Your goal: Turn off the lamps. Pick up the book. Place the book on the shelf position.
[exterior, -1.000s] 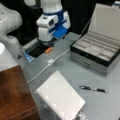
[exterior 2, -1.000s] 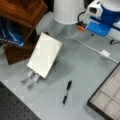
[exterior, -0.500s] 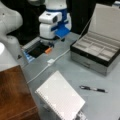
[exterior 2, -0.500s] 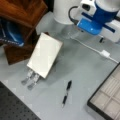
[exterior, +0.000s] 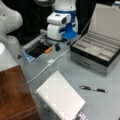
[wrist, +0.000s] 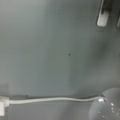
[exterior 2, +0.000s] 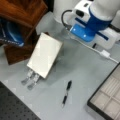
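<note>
The gripper (exterior: 58, 47) is hanging low over the grey table (exterior: 105, 105) near a front view's top, above the thin white cord (exterior: 40, 73), with the small white switch (exterior: 50, 61) lying just beside it on the tabletop. Whether its jaws are standing apart or together cannot be told; it is holding nothing that shows. In the wrist view the cord (wrist: 52, 99) is running along the bottom of the frame toward a lamp's rounded, see-through base (wrist: 106, 106) at the lower right, and a bit of the switch (wrist: 2, 106) is peeking in at the left edge.

The notebook (exterior: 60, 98) is leaning tilted on a perforated metal stand (exterior 2: 30, 79), untouched, well apart from the gripper. In a front view it (exterior 2: 45, 58) is sitting just beside the dark reddish-brown wooden block (exterior: 13, 97), whose flat top is bare of it.

The notebook looks light and thin, likely flexing somewhat, with a smooth cover that may be slippery. Its free upper edge, away from the spiral binding, is probably offering the best hold, since the lower edge is resting in the stand.

A pen (exterior: 93, 89) is lying on the table near the open grey compartmented box (exterior: 93, 53).
</note>
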Controlling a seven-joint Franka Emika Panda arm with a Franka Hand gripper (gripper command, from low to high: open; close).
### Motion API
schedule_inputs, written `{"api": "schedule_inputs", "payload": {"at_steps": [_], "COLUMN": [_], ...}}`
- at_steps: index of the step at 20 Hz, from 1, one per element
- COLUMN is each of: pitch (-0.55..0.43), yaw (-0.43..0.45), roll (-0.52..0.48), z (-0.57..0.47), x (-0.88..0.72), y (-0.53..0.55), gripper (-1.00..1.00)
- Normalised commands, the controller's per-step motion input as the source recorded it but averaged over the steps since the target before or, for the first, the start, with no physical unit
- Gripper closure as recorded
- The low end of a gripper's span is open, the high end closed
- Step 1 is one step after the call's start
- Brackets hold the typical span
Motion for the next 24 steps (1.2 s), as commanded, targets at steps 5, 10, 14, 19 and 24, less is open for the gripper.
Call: {"api": "schedule_inputs", "payload": {"at_steps": [5, 10, 14, 19, 24], "pitch": [0.224, 0.276, 0.267, 0.262, 0.272], "yaw": [-0.101, -0.102, -0.186, -0.195, -0.132], "roll": [-0.363, -0.422, -0.548, -0.616, -0.705], "z": [0.07, 0.08, 0.07, -0.02, -0.01], "x": [0.51, 0.42, 0.42, 0.46, 0.49], "y": [-0.01, 0.08, 0.17, 0.2, 0.18], "gripper": [-1.0, -1.0, -1.0, -1.0, -1.0]}}
